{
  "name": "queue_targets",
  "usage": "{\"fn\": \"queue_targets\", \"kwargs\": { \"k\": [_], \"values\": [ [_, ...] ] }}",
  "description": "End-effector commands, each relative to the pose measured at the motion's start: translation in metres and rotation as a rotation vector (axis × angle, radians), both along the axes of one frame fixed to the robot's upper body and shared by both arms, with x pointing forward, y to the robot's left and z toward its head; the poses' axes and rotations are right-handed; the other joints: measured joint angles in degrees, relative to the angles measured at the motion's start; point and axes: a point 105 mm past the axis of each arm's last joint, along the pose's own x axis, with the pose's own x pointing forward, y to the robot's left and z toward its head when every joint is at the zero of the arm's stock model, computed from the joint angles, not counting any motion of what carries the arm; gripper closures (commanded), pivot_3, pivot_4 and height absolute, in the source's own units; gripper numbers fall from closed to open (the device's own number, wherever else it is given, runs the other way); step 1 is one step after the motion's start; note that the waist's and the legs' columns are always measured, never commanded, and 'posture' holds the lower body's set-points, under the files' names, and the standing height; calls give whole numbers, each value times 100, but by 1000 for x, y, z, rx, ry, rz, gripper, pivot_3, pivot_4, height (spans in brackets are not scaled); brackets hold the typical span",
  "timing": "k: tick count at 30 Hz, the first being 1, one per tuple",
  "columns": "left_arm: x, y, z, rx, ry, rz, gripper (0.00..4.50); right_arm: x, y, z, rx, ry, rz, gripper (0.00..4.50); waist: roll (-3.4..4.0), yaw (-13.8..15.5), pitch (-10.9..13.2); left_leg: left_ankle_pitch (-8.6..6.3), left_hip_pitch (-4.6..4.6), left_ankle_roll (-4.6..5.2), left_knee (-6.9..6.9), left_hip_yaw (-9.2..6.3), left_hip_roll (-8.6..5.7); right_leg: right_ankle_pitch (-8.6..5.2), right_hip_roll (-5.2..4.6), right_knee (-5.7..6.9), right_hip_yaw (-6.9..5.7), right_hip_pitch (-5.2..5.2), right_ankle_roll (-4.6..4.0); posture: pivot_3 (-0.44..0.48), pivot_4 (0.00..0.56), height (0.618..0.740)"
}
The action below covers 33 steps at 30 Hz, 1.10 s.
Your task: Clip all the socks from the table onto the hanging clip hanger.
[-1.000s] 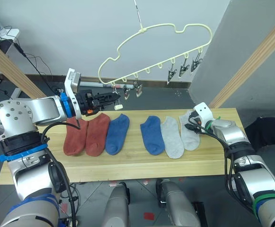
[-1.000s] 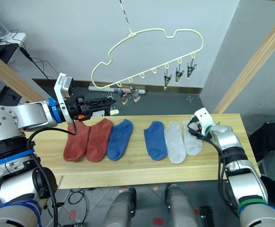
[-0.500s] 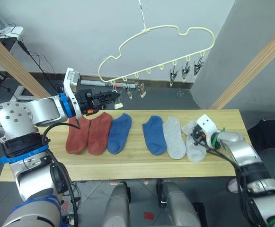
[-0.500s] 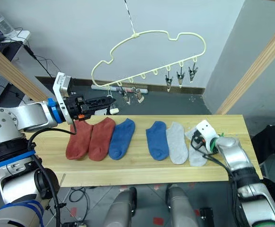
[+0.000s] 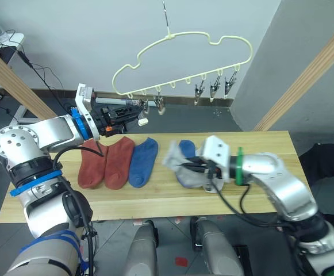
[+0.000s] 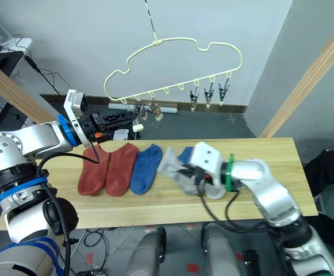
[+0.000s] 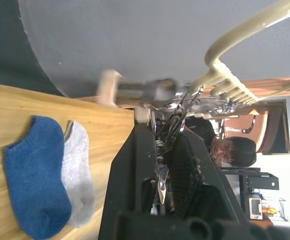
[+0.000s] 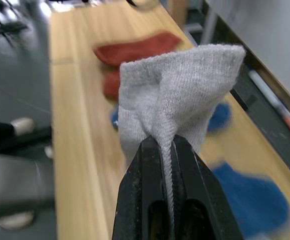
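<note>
My right gripper point(image 5: 185, 167) is shut on a light grey sock point(image 5: 171, 158), held bunched above the middle of the table point(image 5: 155, 198); the right wrist view has the sock point(image 8: 179, 90) pinched between the black fingers point(image 8: 149, 200). My left gripper point(image 5: 133, 112) is raised behind the table's left part, shut on a metal clip point(image 7: 162, 150) at the left end of the pale yellow clip hanger point(image 5: 184, 43). Two rust-red socks point(image 5: 104, 165) and a blue sock point(image 5: 142, 161) lie flat. Another blue sock point(image 5: 186, 148) and a grey sock point(image 5: 212, 185) are partly hidden by my right arm.
Several free clips point(image 5: 215, 86) hang along the hanger's right half. Slanted wooden poles stand at the left point(image 5: 11, 86) and right point(image 5: 304, 75). A person point(image 7: 229, 150) is seen far behind in the left wrist view. Bare tabletop lies at the right end point(image 5: 270, 144).
My right arm has swung left from the table's right end to its middle, lifting the grey sock off the wood. The left gripper has stayed at the hanger's left clip.
</note>
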Motion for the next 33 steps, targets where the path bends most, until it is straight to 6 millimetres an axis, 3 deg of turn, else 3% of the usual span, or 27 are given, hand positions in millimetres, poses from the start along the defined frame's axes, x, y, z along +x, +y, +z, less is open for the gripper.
{"fn": "queue_targets", "kwargs": {
  "k": [1, 5, 15, 33],
  "values": [
    [-4, -2, 10, 1, -38, -22, 4203, 14, 8, 3, -25, -61, -19, 4474, 0, 10, 0, 2, 0, -4, -1, -4, 0, 0, 0, 0, -4, 0, 0, -12, 344, 740],
    [-6, -3, 10, 8, -41, -30, 4203, 30, 18, 7, -22, -92, -45, 4474, -1, 37, 0, 3, -5, -5, -1, -6, -4, 0, -2, -6, -7, 1, 0, -8, 343, 740],
    [-9, -3, 9, 27, -48, -32, 4203, 37, 26, 23, 25, -102, -28, 4474, -1, 29, 0, 4, -8, -8, -4, -7, 2, 0, -10, 0, -7, -6, -1, 4, 342, 740],
    [-7, -1, 10, 43, -55, -8, 4203, 22, 25, 34, 28, -115, 10, 4474, -1, 30, 0, 4, -8, -8, -4, -7, 1, 0, -10, 2, -7, -6, -1, 3, 339, 740]
  ]
}}
